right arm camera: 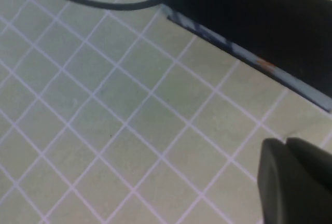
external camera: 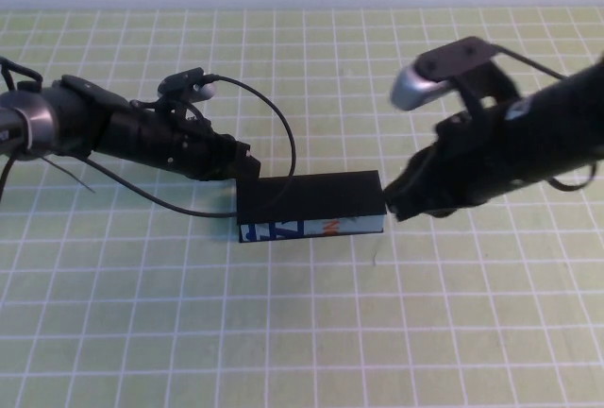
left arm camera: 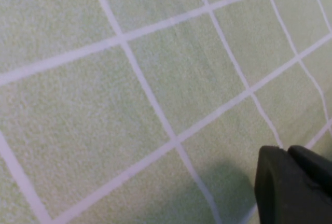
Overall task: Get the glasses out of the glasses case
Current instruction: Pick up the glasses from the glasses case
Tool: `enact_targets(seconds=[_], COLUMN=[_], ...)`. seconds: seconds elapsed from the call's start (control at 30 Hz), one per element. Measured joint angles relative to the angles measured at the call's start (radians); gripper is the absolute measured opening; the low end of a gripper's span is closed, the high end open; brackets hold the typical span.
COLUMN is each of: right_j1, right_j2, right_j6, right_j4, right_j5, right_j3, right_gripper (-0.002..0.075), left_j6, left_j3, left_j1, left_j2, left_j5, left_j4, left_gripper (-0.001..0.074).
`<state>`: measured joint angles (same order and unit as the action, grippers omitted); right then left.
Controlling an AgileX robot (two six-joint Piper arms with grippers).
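Black glasses case point(external camera: 310, 196) lying closed in the middle of the green gridded mat point(external camera: 302, 332), white-blue side panel facing the robot. Glasses not visible. Left gripper point(external camera: 243, 166) low at the case's left end, touching or just beside its back corner; its fingers are closed together. Right gripper point(external camera: 394, 202) raised above and to the right of the case, fingers closed together, nothing visibly held. Thin black cable point(external camera: 274, 120) looping over the mat behind the case
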<state>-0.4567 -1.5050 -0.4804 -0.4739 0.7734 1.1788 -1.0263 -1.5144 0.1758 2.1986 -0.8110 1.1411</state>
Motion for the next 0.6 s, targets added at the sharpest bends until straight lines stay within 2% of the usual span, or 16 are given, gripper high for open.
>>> enact_targets(seconds=[0.17,0.3,0.43,0.53,0.6], right_j1=[-0.151,-0.204,-0.22,-0.22,-0.22], right_j2=[-0.162,-0.238,-0.292,-0.321,-0.336], right_j6=[-0.094,-0.212,-0.377,-0.422,-0.433], right_j4=[0.182,0.264,0.278,0.298,0.314], right_j5=[0.004,-0.018,-0.078,-0.113,-0.144], right_j3=[0.148,0.203,0.211,0.211,0.211], right_gripper=[-0.0017,0.0012,0.0145,0.0282,0.0326], left_j6=[0.0,0.0,0.0,0.0,0.0], left_j3=[0.0,0.0,0.0,0.0,0.0], left_j1=[-0.006,-0.008,-0.008,-0.008,-0.008], left_j2=[0.0,0.0,0.0,0.0,0.0], left_j5=[0.0,-0.001,-0.003,-0.013,-0.018], left_j4=[0.0,0.0,0.0,0.0,0.0], left_gripper=[-0.0004,-0.0004,-0.0004,-0.0004,-0.0004])
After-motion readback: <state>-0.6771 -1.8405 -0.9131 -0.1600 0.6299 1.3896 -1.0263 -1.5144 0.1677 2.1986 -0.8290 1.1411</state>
